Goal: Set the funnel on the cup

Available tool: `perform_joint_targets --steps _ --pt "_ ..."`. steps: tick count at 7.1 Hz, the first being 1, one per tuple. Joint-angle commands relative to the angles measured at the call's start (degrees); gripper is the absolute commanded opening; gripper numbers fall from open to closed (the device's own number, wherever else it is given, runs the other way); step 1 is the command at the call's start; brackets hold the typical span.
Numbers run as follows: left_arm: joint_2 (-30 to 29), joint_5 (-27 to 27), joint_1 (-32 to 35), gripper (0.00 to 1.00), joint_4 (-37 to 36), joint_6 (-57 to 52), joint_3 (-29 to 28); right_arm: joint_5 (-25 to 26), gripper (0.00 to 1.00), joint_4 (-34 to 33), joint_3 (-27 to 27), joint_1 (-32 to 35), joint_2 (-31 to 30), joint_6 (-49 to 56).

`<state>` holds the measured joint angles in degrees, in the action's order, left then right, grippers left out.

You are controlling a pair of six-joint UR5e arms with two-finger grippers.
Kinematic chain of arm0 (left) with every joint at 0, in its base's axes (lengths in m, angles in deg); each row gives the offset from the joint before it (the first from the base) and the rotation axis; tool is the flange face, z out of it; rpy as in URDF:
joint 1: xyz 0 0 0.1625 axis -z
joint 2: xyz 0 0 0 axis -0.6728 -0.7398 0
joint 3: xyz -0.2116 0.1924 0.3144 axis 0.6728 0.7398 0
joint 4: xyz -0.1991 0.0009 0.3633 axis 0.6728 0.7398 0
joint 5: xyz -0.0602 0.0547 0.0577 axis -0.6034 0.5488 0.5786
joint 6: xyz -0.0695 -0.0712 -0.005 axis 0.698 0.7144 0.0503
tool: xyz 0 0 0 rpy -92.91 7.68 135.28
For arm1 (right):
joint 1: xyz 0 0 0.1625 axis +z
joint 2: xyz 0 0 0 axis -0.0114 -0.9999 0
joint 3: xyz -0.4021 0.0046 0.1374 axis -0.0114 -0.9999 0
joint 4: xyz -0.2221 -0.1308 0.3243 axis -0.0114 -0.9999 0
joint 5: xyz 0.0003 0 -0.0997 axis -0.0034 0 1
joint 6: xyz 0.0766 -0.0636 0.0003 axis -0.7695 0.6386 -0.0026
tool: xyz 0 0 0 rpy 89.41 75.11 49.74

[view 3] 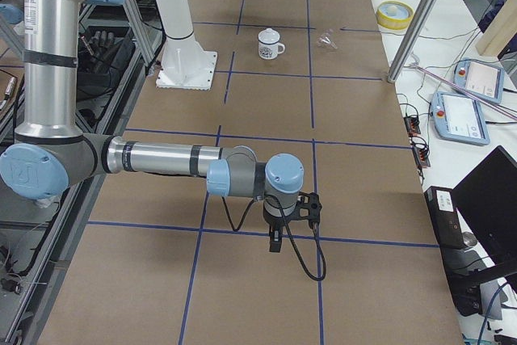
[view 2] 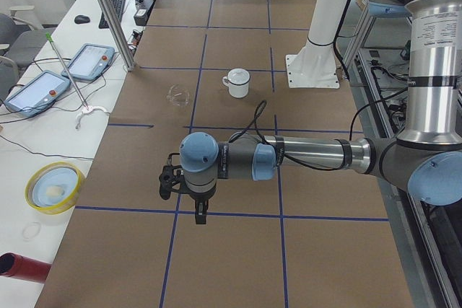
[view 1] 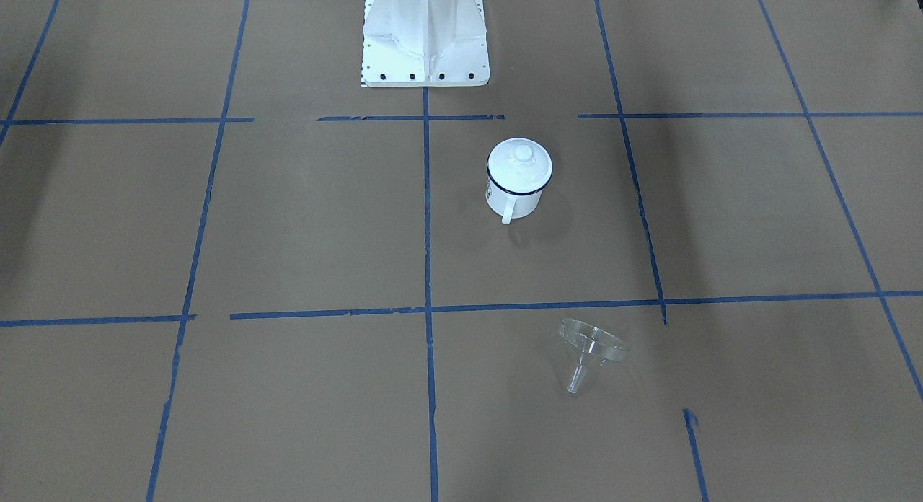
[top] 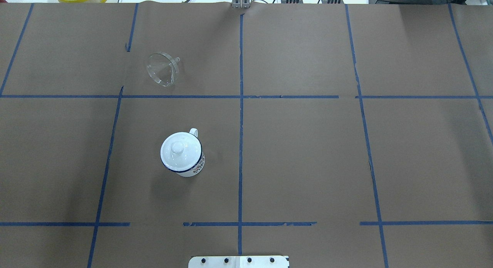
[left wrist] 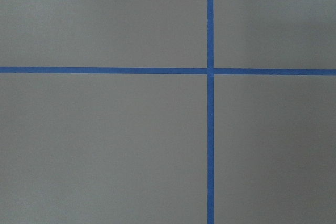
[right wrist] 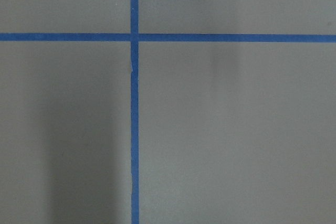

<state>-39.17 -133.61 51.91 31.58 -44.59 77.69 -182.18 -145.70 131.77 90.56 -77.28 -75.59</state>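
Note:
The cup (view 1: pixel 513 192), a white enamel mug with a dark blue rim, stands upright left of the table's middle in the overhead view (top: pixel 192 168). A round white lid with a knob (top: pixel 180 150) sits on it. The clear funnel (view 1: pixel 591 347) lies tilted on its side on the paper, beyond the cup in the overhead view (top: pixel 163 69). My left gripper (view 2: pixel 200 214) shows only in the exterior left view, far from both, pointing down. My right gripper (view 3: pixel 275 241) shows only in the exterior right view. I cannot tell whether either is open or shut.
Brown paper with a blue tape grid covers the table. A white post stands behind the cup. A metal post (view 2: pixel 112 16), pendants (view 2: pixel 86 63) and a yellow-rimmed bowl (view 2: pixel 52 187) sit on the side bench.

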Motion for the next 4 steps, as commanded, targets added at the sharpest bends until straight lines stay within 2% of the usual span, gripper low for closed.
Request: perform_joint_targets --steps 1,3,4 --pt "-0.4 -0.1 -9.4 1.00 0.8 18.8 7.9 0.0 1.00 0.0 0.0 0.0 0.0 0.0" --pt "-5.5 0.6 -20.1 1.00 4.4 48.5 11.7 0.0 1.00 0.0 0.0 0.0 0.0 0.0" --pt "-10.6 1.5 -25.2 1.00 4.4 63.6 11.8 0.0 1.00 0.0 0.0 0.0 0.0 0.0"
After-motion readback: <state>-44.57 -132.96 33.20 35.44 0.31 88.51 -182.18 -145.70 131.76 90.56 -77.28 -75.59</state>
